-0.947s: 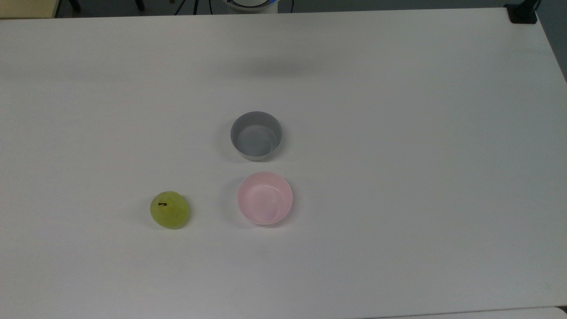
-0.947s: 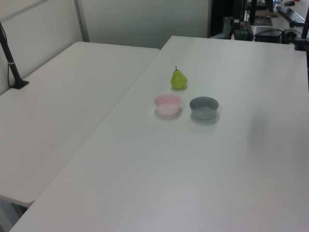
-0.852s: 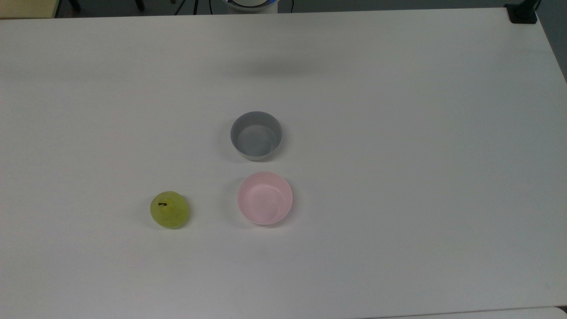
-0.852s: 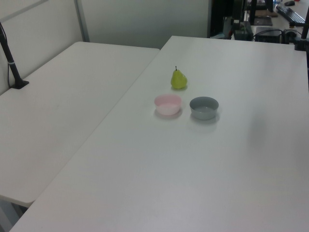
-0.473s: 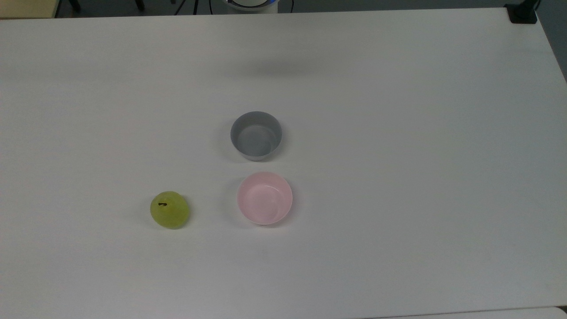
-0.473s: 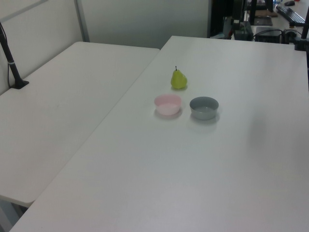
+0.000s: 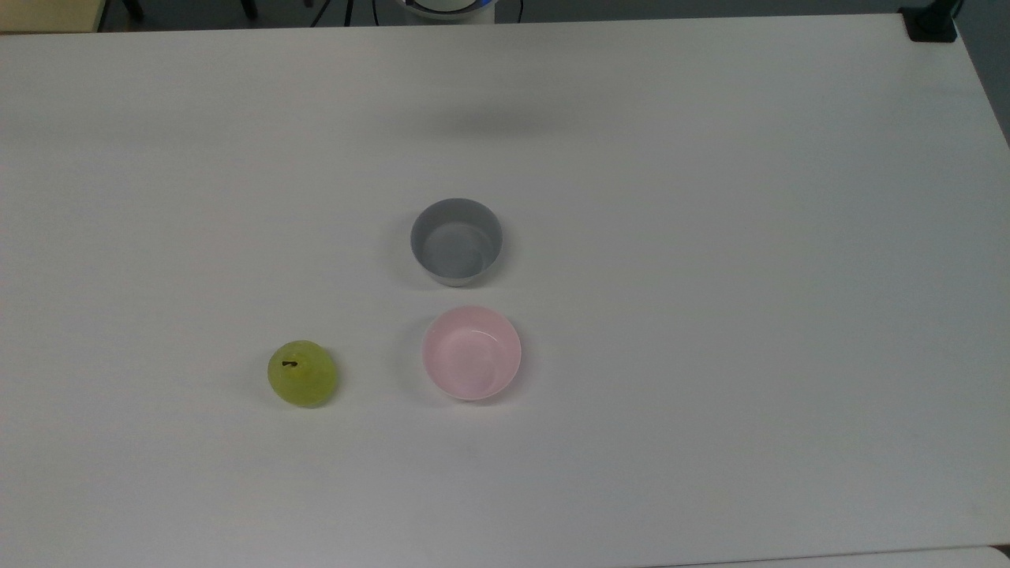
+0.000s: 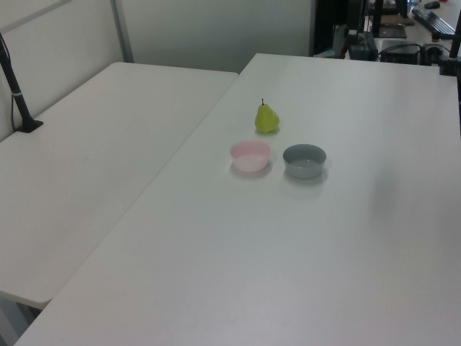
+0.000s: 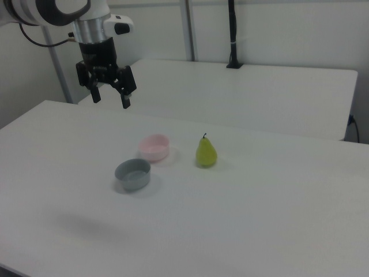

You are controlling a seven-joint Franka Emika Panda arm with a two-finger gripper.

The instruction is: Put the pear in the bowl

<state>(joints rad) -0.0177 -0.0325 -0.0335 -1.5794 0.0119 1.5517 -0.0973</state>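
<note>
White table (image 9: 277, 219) spreads broad and bare toward its edges. High above it, the gripper (image 9: 109, 99) hangs with jaws spread wide, empty. Below them sit the bowl (image 9: 153, 147) and grey bowl (image 9: 132, 174); the pear (image 9: 206, 153) stands upright beyond, apart from both.

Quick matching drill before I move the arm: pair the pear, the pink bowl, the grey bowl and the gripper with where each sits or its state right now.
Things:
1. pear
2. pink bowl
3. grey bowl
4. gripper

Places or states:
A. open, raised above the table, holding nothing
B. empty, at the top view's right of the pear
C. standing upright on the table, stem up
D. empty, above the pink bowl in the top view

Pairs: 1-C, 2-B, 3-D, 4-A
</note>
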